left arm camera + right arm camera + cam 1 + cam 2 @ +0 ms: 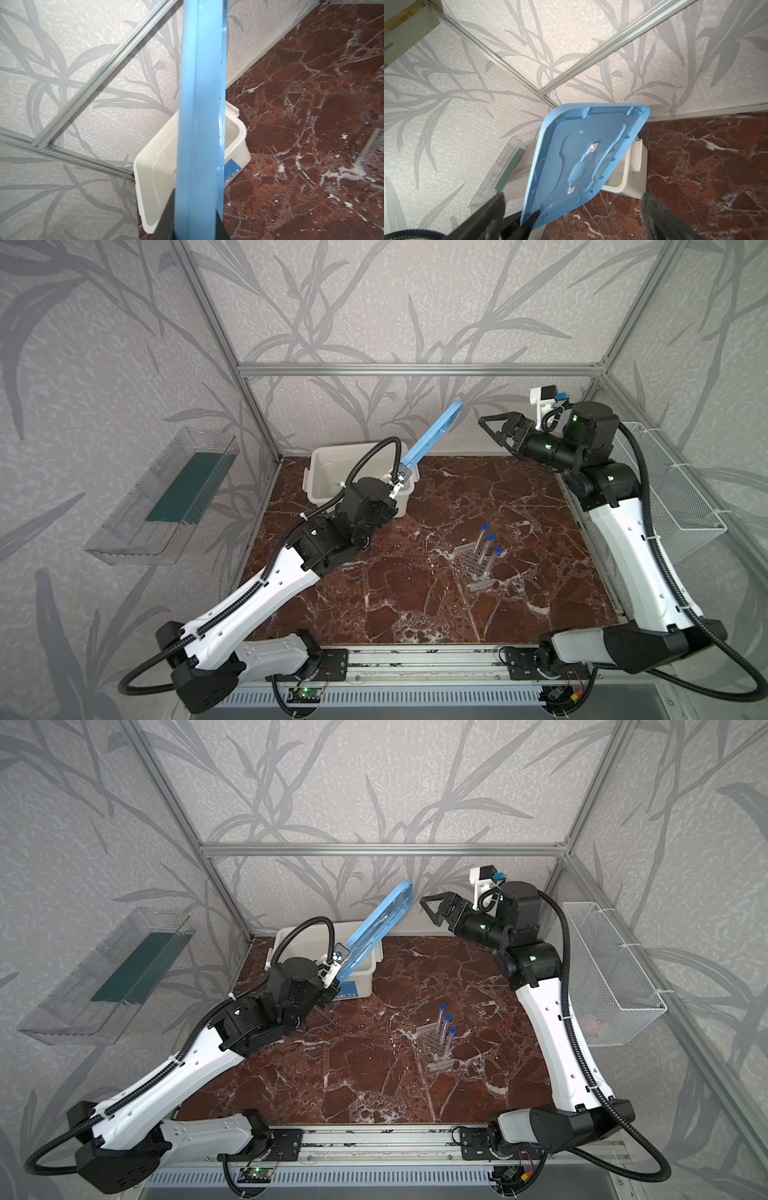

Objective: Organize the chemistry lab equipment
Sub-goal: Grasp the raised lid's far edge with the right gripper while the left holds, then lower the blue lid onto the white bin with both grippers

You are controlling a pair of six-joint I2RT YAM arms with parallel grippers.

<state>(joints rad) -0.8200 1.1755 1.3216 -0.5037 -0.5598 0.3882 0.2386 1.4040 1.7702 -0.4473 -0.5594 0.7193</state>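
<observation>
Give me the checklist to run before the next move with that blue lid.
1. Grip on the blue lid: ok. The left end effector is shut on its lower edge.
2. White tub open: ok. The lid is off and slants upward over it.
3. Right end effector free: ok. Its jaws are wide and empty, apart from the lid.
4. Test tubes seated: ok. Three stand in the rack.
5. Tub contents: cannot tell. The arm and lid hide much of the inside.
</observation>
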